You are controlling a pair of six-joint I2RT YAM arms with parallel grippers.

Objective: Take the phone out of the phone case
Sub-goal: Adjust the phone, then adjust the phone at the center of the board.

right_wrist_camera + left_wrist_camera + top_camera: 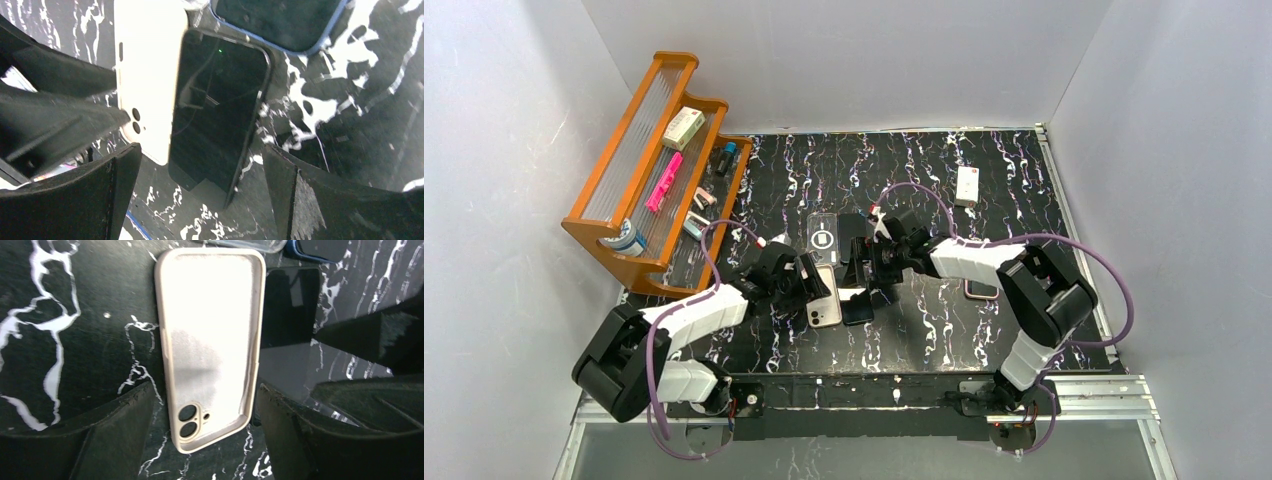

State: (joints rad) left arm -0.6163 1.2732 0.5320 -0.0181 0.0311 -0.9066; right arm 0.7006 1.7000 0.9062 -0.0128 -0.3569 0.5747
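Both my pincers hang spread wide, gripping nothing. My left gripper (207, 415) straddles the empty cream phone case (210, 325), which lies hollow side up on the marble table (75, 350). My right gripper (200, 162) straddles the black phone (215, 110), lying flat right against the case's edge.

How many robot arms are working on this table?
2. The left arm reaches from the near left to the cream phone case; the right arm reaches from the near right to the black phone beside it.
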